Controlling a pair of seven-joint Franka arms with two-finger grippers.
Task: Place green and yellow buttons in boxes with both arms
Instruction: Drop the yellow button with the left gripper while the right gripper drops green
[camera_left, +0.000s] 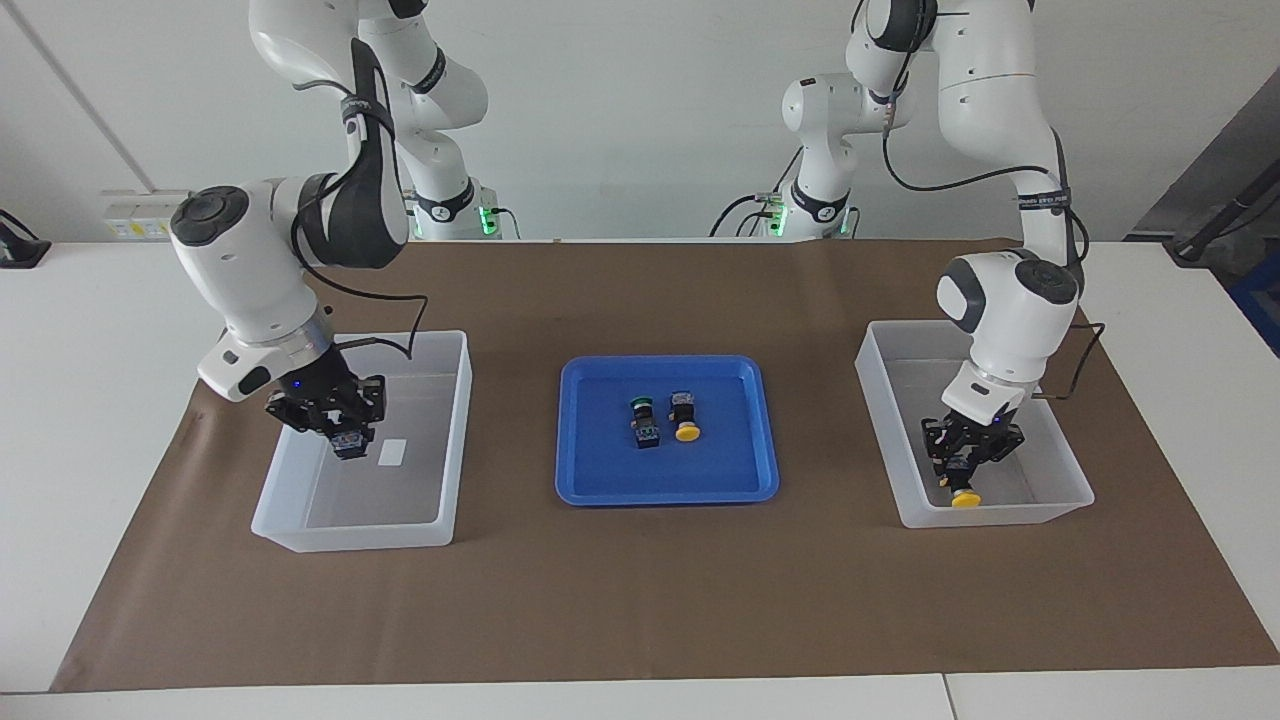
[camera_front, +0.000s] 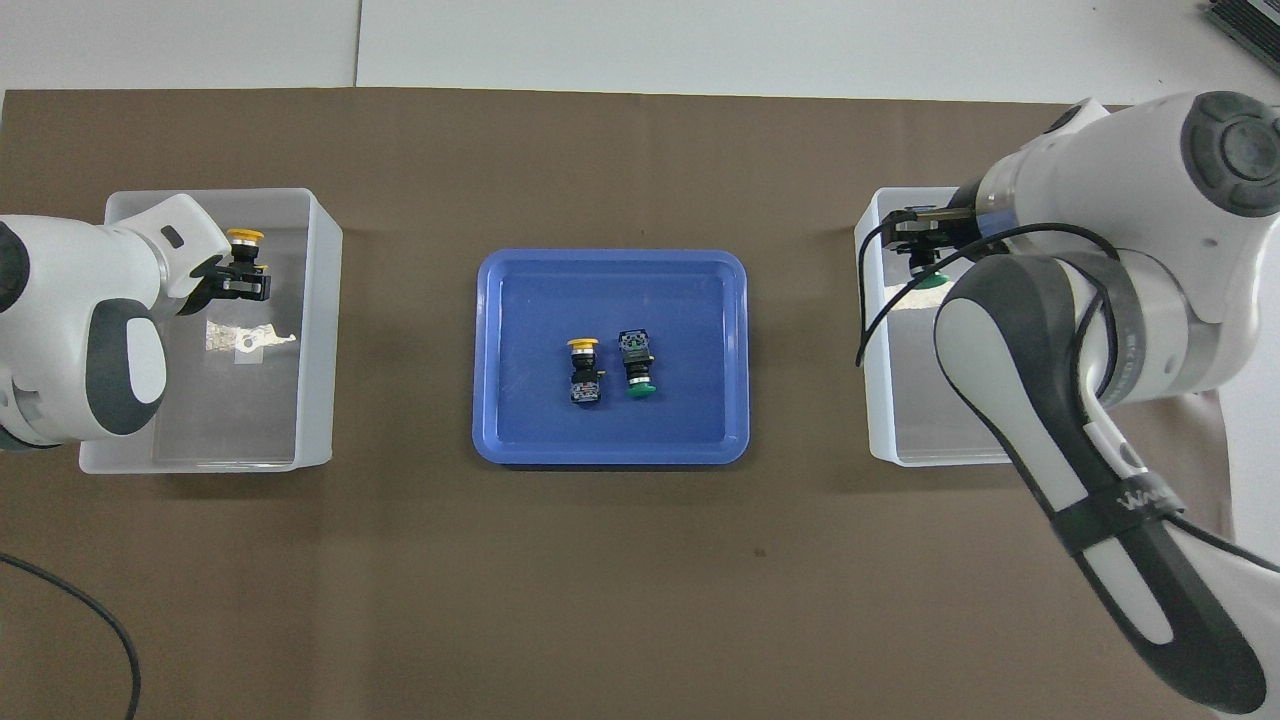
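A blue tray (camera_left: 590, 488) rests on a brown mat (camera_left: 640, 600).

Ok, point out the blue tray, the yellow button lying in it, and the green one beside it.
blue tray (camera_left: 590, 485): facing view, bare floor near its corner.
yellow button (camera_left: 687, 432): facing view, its yellow cap.
green button (camera_front: 640, 389): overhead view, its green cap.
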